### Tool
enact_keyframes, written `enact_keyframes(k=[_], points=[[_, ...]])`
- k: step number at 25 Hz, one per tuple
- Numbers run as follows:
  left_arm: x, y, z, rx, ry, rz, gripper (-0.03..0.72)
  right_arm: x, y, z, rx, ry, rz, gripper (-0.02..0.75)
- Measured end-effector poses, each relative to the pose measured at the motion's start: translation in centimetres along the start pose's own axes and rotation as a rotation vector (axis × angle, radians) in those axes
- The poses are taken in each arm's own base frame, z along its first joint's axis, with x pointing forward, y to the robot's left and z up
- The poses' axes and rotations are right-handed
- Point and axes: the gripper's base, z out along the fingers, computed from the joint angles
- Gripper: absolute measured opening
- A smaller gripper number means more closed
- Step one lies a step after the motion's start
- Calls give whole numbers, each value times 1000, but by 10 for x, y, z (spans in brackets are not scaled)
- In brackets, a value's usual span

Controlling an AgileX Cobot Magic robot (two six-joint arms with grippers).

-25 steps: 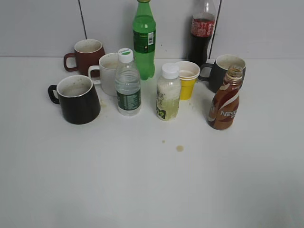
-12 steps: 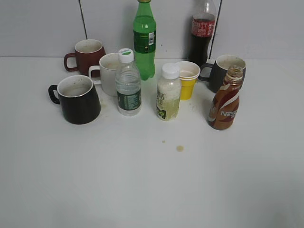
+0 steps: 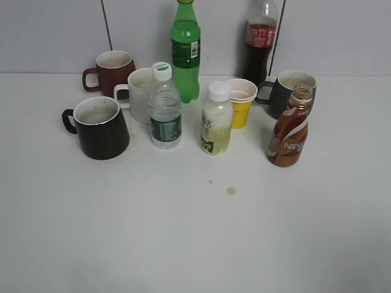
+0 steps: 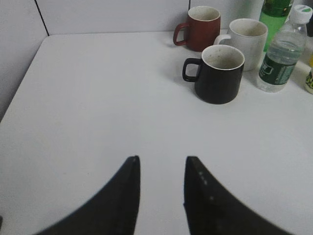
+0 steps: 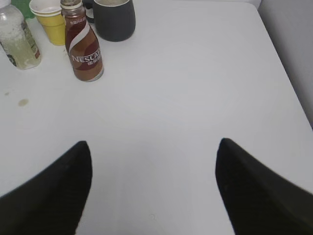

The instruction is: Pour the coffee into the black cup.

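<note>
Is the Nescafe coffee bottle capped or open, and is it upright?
Open and upright: the coffee bottle shows a bare neck with no cap and stands on its base on the table, untouched.

four handled mugs: one glossy black mug [image 3: 98,127], one reddish-brown mug [image 3: 111,71], one white mug [image 3: 138,93], one dark grey mug [image 3: 285,91]. one small yellow paper cup [image 3: 241,102]. five bottles: one waisted brown plastic coffee bottle [image 3: 289,127], one clear water bottle [image 3: 164,108], one pale-juice bottle [image 3: 216,119], one green soda bottle [image 3: 185,50], one dark cola bottle [image 3: 258,40].
</note>
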Motion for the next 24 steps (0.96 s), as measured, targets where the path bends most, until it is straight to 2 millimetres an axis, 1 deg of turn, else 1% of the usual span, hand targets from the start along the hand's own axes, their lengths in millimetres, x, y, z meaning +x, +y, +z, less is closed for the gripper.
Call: enact_keyframes(k=[24], points=[[0,0,0,0,0,0,241,0,0,0,0,-1,-1,587]])
